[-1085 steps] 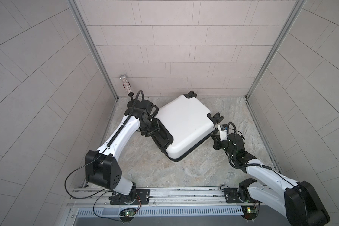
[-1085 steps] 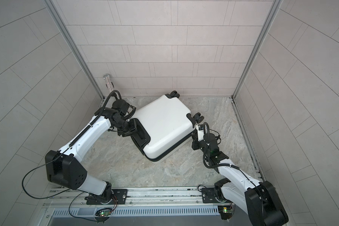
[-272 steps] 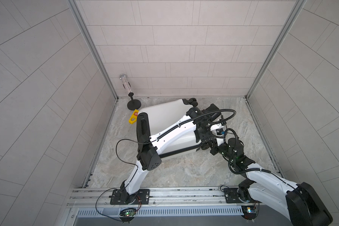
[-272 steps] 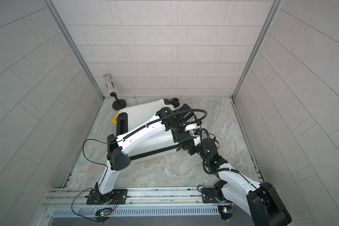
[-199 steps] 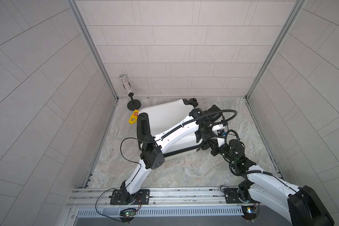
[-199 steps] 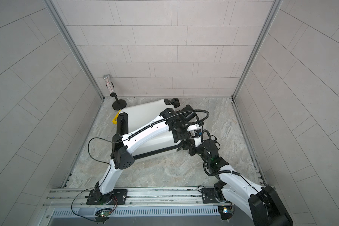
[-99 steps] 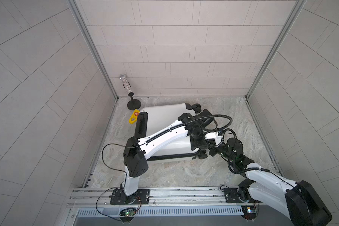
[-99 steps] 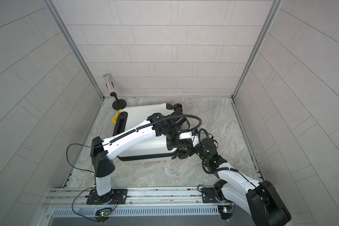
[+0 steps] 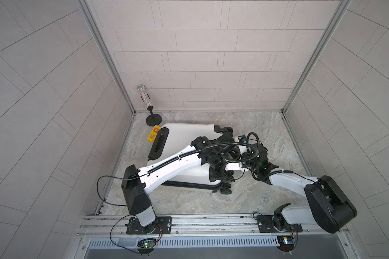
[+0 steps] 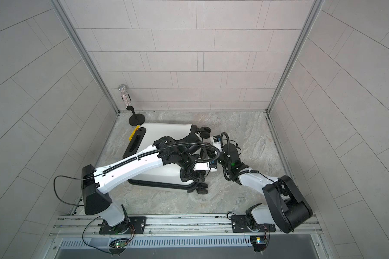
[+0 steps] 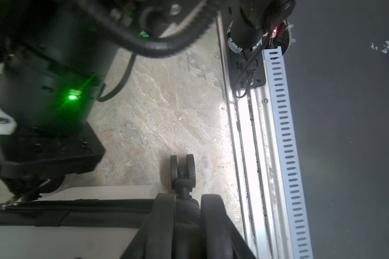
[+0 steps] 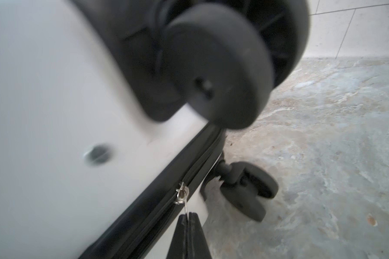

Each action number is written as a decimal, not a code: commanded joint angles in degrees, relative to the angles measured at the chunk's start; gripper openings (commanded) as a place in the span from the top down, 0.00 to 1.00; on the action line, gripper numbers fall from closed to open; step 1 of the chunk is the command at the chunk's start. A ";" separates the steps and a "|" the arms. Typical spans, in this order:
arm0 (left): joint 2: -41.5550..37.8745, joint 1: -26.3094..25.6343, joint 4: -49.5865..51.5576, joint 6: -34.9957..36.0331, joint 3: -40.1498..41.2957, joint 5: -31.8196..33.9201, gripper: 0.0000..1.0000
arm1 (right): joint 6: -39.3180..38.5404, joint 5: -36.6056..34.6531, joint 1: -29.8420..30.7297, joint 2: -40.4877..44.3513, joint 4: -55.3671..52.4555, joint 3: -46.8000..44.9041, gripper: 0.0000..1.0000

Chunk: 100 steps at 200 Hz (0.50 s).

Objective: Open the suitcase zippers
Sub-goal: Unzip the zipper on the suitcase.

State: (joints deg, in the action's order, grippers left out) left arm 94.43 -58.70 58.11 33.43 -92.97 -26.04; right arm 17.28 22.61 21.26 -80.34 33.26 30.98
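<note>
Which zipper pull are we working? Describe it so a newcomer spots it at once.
Find the white suitcase lying on the stone floor and go to its wheeled end, where the black zipper band follows the seam. The zipper pull sits on that band near a wheel: the only silver metal piece there, its tab pinched in the shut right gripper.
</note>
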 commanded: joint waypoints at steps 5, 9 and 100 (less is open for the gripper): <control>-6.79 -1.31 1.38 -2.52 2.20 -10.67 0.99 | 3.37 -6.28 -4.75 -8.25 -0.68 4.25 1.00; -7.16 -1.47 1.17 -2.44 2.72 -10.94 0.99 | 3.93 -5.31 -5.29 -9.59 0.28 5.96 1.00; -7.86 -2.96 -6.09 -4.88 6.54 5.49 0.58 | 6.50 5.32 -12.54 -10.77 8.62 5.34 0.74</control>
State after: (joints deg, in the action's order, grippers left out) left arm 89.06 -61.21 54.52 32.86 -85.60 -22.41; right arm 23.38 29.10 10.87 -97.49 41.78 40.01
